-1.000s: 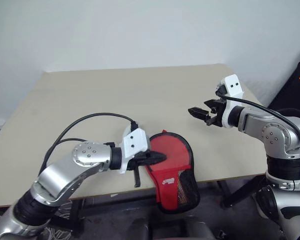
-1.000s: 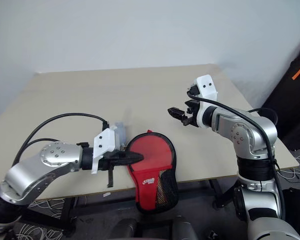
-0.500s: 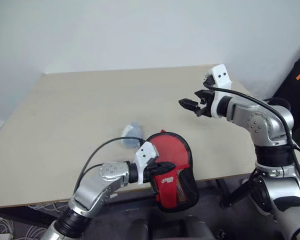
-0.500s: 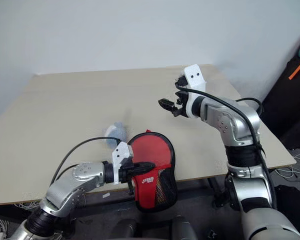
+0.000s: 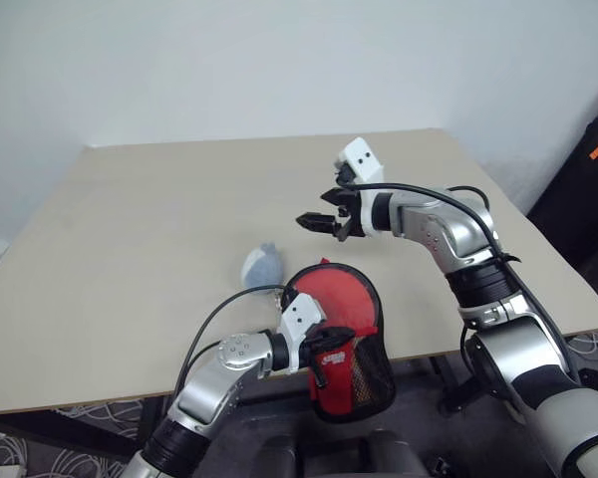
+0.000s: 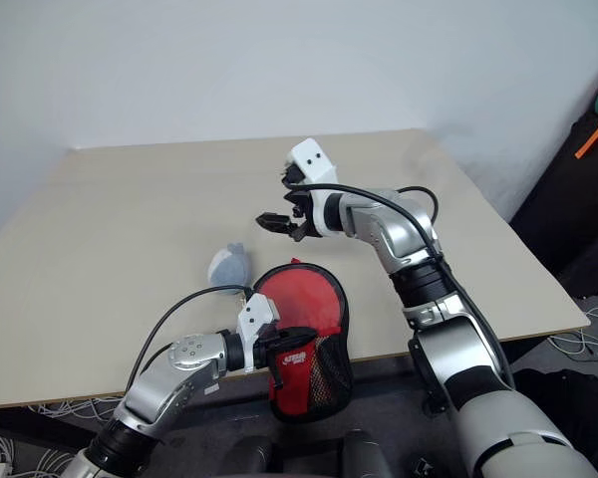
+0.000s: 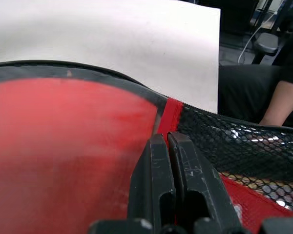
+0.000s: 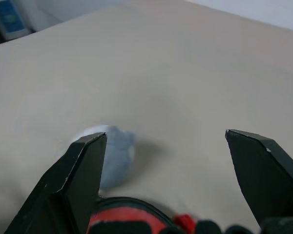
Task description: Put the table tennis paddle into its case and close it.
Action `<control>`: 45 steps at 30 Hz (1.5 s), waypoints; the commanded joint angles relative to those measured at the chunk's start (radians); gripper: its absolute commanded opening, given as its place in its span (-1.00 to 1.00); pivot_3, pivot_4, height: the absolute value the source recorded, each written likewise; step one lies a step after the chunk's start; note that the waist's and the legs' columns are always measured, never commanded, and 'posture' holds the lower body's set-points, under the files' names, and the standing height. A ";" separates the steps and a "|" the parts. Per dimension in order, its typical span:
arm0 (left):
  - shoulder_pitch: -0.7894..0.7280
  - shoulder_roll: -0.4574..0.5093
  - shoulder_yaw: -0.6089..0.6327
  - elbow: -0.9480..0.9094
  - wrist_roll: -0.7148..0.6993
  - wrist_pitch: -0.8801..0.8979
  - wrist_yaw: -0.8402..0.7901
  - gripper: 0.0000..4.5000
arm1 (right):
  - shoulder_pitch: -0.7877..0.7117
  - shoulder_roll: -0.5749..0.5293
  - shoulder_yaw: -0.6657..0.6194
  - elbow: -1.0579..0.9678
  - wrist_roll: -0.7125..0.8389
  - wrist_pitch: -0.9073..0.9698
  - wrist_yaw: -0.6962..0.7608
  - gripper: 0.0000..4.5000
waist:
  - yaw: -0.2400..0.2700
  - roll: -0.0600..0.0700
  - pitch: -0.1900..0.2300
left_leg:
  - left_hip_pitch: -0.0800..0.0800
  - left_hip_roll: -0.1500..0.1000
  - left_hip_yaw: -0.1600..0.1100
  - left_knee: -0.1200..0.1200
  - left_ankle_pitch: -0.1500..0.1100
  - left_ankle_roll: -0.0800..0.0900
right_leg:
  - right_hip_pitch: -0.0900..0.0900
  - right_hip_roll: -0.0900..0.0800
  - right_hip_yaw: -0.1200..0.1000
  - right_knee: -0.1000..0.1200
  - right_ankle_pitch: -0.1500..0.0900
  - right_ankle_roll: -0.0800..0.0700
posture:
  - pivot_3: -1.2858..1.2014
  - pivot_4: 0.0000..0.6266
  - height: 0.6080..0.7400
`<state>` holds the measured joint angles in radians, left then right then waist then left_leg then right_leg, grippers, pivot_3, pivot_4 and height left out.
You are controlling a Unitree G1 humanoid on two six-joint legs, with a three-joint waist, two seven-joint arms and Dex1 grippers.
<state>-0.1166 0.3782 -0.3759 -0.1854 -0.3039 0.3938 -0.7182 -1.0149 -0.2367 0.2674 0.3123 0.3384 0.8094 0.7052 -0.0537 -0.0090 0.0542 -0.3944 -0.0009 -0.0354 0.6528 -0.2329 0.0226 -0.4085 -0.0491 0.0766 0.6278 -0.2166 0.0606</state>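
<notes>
Since 1 s ago right gripper (image 5: 311,221) swung in over table (image 5: 130,219) twd case (image 5: 344,334), jaws wide apart, empty; left gripper (image 7: 167,146) dropped, jaws pinched together on case's front at near table edge. Paddle's red face shows inside. Risk: case overhangs, a tug could drag it off; right gripper may bump grey lump (image 5: 260,266).

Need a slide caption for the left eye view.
Left gripper shut on case at table edge; right gripper open above.
</notes>
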 commanded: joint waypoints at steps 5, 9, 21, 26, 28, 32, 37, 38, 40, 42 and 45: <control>0.020 -0.008 0.010 0.026 0.048 -0.053 0.003 -0.99 | -0.103 0.101 0.040 0.215 -0.065 -0.130 0.120 0.88 | 0.000 0.000 0.000 | 0.000 0.000 0.000 0.001 0.000 0.000 | 0.000 0.000 0.000 0.001 0.000 0.000 | 0.03 -1.00 1.00; 0.024 -0.009 0.017 0.047 0.060 -0.072 0.003 -0.99 | -0.164 0.180 0.035 0.412 -0.113 -0.223 0.136 0.88 | -0.001 0.001 -0.001 | 0.001 0.000 0.000 0.001 0.000 0.000 | 0.000 0.000 -0.001 0.002 0.001 -0.002 | 0.03 -1.00 1.00; 0.022 -0.019 0.019 0.081 0.089 -0.094 0.006 -0.99 | -0.297 0.371 -0.102 0.869 -0.190 -0.454 0.001 0.88 | -0.003 0.002 -0.002 | 0.001 0.000 -0.002 0.000 0.000 -0.001 | 0.000 0.000 -0.002 0.003 0.003 -0.005 | 0.03 -1.00 1.00; 0.027 -0.016 0.018 0.073 0.090 -0.087 0.007 -0.99 | -0.287 0.406 -0.130 0.929 -0.226 -0.488 -0.042 0.88 | -0.003 0.003 -0.002 | 0.001 0.000 -0.002 0.000 0.000 -0.001 | 0.000 0.000 -0.002 0.003 0.003 -0.005 | 0.03 -1.00 1.00; 0.029 -0.015 0.018 0.071 0.091 -0.086 0.008 -0.99 | -0.276 0.415 -0.137 0.944 -0.240 -0.499 -0.059 0.88 | -0.005 0.003 -0.002 | 0.001 0.000 -0.002 0.000 0.000 -0.001 | 0.000 0.000 -0.002 0.003 0.003 -0.005 | 0.03 -1.00 1.00; 0.029 -0.012 0.020 0.070 0.093 -0.082 0.009 -0.99 | -0.248 0.435 -0.140 0.965 -0.268 -0.507 -0.078 0.88 | -0.005 0.004 -0.003 | 0.001 0.000 -0.002 0.000 0.000 -0.001 | 0.000 0.000 -0.002 0.003 0.003 -0.005 | 0.03 -1.00 1.00; 0.025 -0.011 0.025 0.076 0.093 -0.078 0.008 -0.99 | -0.233 0.448 -0.129 0.967 -0.301 -0.505 -0.064 0.88 | -0.009 0.005 -0.004 | 0.001 0.000 -0.002 0.000 0.000 -0.001 | 0.000 0.000 -0.002 0.003 0.003 -0.005 | 0.03 -1.00 1.00; 0.024 -0.011 0.026 0.077 0.092 -0.077 0.008 -0.99 | -0.231 0.452 -0.127 0.967 -0.307 -0.501 -0.057 0.88 | -0.011 0.006 -0.005 | 0.001 0.000 -0.002 0.000 0.000 -0.001 | 0.000 0.000 -0.002 0.003 0.003 -0.005 | 0.03 -1.00 1.00; 0.021 -0.012 0.027 0.081 0.093 -0.076 0.007 -0.99 | -0.226 0.459 -0.116 0.965 -0.322 -0.494 -0.032 0.88 | -0.012 0.009 -0.007 | 0.001 -0.001 -0.002 0.000 0.000 -0.001 | 0.001 0.000 -0.002 0.003 0.003 -0.005 | 0.03 -1.00 1.00; 0.017 -0.013 0.028 0.084 0.094 -0.075 0.006 -0.99 | -0.219 0.463 -0.101 0.961 -0.341 -0.492 -0.004 0.88 | -0.015 0.010 -0.007 | 0.002 -0.001 -0.003 0.000 0.000 -0.001 | 0.001 0.000 -0.002 0.003 0.003 -0.004 | 0.03 -1.00 1.00; 0.009 -0.015 0.029 0.092 0.097 -0.077 0.003 -0.99 | -0.204 0.463 -0.071 0.952 -0.368 -0.493 0.052 0.88 | -0.019 0.011 -0.008 | 0.002 -0.001 -0.003 0.000 0.000 -0.001 | 0.002 0.000 -0.002 0.004 0.002 -0.004 | 0.03 -1.00 1.00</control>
<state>-0.0976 0.3571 -0.3606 -0.1254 -0.2280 0.3035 -0.7212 -1.2368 0.1672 0.1775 1.2870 -0.0056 0.3176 0.7275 -0.0726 0.0017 0.0458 -0.3926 -0.0017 -0.0386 0.6533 -0.2324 0.0213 -0.4069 -0.0491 0.0742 0.6314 -0.2144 0.0569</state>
